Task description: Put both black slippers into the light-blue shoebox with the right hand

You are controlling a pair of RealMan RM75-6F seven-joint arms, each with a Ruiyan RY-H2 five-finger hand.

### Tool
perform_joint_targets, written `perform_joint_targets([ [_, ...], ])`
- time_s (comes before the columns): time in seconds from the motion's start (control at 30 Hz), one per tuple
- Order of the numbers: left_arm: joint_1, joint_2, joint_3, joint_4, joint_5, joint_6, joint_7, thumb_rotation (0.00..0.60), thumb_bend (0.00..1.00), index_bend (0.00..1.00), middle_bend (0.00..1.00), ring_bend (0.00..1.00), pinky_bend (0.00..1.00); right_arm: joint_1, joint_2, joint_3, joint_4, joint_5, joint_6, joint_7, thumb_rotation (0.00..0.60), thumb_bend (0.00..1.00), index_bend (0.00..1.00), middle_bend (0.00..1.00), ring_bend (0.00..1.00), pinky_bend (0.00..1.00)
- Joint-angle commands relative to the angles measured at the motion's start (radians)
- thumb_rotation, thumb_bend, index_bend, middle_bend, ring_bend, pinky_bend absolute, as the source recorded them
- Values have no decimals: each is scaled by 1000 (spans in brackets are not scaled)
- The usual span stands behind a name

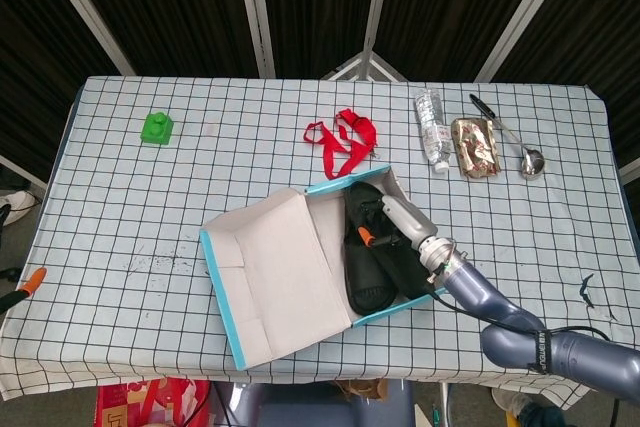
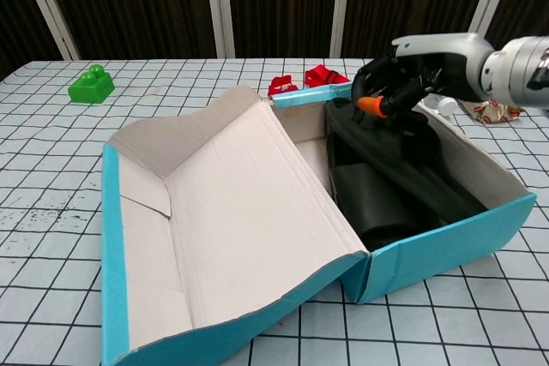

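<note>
With both black slippers (image 2: 386, 190) lying inside the light-blue shoebox (image 2: 446, 250), task looks done
right hand (image 2: 396, 83) hovers above them, fingers curled, holding nothing visible; lid flap open for access

Checked table (image 1: 120, 217): shoebox (image 1: 285, 287), brick (image 1: 156, 128), bottle (image 1: 431, 129).

Silver right hand (image 2: 403, 83) (orange-tipped); blue-grey arm (image 1: 520, 332)

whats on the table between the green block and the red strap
Nothing: in the head view the stretch of checked cloth between the green block and the red strap is bare.
</note>
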Motion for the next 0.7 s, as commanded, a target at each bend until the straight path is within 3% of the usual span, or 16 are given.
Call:
perform_joint_targets([
  [0.03, 0, 5, 9, -7, 12, -2, -8, 600, 120, 6, 0, 0, 16, -21, 67, 37, -94, 18, 34, 16, 600, 524, 566, 476, 590, 753],
  [0.1, 0, 9, 15, -11, 21, -2, -14, 600, 120, 6, 0, 0, 16, -32, 93, 52, -142, 16, 45, 34, 600, 524, 531, 433, 538, 606],
  [0.13, 1, 12, 17, -14, 27, 1, -17, 600, 120, 6, 0, 0, 16, -40, 109, 63, -172, 11, 49, 55, 600, 523, 485, 383, 475, 465],
  [0.2, 3, 18, 23, -20, 39, 8, -28, 600, 120, 6, 0, 0, 15, -62, 144, 80, -223, -19, 55, 102, 600, 523, 421, 297, 373, 299],
  [0.3, 7, 29, 32, -28, 53, 14, -40, 600, 121, 6, 0, 0, 16, -100, 199, 82, -268, -87, 83, 127, 600, 513, 357, 204, 233, 172],
  [0.37, 11, 37, 38, -33, 60, 16, -45, 600, 120, 6, 0, 0, 16, -138, 237, 59, -283, -149, 146, 63, 600, 491, 320, 169, 163, 138],
  [0.47, 19, 58, 53, -45, 61, 4, -39, 600, 120, 6, 0, 0, 16, -221, 275, -10, -292, -243, 304, -173, 600, 469, 288, 143, 115, 118],
  [0.6, 27, 94, 73, -90, 39, -40, 10, 600, 121, 6, 0, 0, 16, -366, 255, -122, -282, -351, 577, -630, 600, 459, 278, 138, 107, 118],
  [0.7, 25, 101, 79, -112, 40, -55, 34, 600, 121, 6, 0, 0, 16, -451, 229, -188, -265, -418, 704, -808, 600, 459, 276, 137, 106, 118],
])
